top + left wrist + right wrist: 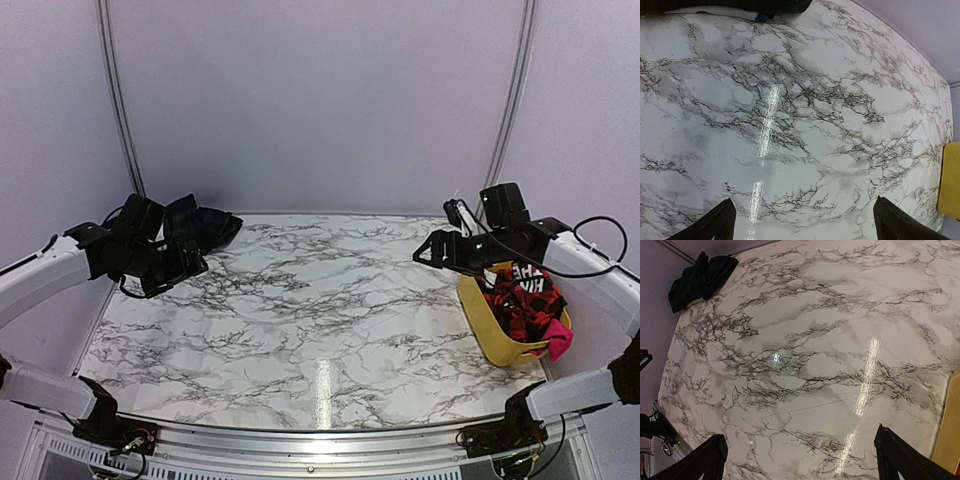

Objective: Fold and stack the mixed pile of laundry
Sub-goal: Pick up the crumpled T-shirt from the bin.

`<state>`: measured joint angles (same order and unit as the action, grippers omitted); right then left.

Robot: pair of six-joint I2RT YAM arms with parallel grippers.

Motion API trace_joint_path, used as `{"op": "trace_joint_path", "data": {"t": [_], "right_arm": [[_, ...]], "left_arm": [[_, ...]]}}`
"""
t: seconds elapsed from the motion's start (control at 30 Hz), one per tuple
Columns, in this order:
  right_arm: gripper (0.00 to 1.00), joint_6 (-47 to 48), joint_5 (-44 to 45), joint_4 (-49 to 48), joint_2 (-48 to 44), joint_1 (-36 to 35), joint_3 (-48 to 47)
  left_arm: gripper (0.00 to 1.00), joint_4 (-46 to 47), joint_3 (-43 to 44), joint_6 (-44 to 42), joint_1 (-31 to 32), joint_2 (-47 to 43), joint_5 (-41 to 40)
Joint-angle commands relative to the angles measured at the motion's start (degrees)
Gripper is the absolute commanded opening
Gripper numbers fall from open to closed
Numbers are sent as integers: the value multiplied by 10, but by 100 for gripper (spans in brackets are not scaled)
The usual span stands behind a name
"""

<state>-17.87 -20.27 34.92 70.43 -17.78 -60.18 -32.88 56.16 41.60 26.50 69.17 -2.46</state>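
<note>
I see the left gripper (pixel 805 225) spread wide and empty, the dark garment (pixel 740 5) ahead of its fingers; the right gripper (pixel 800 460) spread too, checked garment (pixel 520 305) and pink garment (pixel 558 340) heaped in the yellow tub (pixel 480 320) to its fingers' right.

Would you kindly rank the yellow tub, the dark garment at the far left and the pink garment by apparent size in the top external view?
1. yellow tub
2. dark garment, partly hidden by the left arm
3. pink garment, only a small part showing at the tub's rim
</note>
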Motion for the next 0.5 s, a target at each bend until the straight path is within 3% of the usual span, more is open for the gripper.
{"op": "trace_joint_path", "data": {"t": [0.0,0.17,0.37,0.47], "right_arm": [[99,-8,33,43,-27,3,-40],[98,-4,144,180,-26,24,-141],[99,33,133,282,-29,211,-159],[99,48,182,300,-21,245,-156]], "left_arm": [[99,-17,18,-19,-2,-10,8],[99,-16,32,-27,-2,-11,11],[99,-13,63,-49,-2,2,36],[99,-14,106,-67,-1,21,71]]}}
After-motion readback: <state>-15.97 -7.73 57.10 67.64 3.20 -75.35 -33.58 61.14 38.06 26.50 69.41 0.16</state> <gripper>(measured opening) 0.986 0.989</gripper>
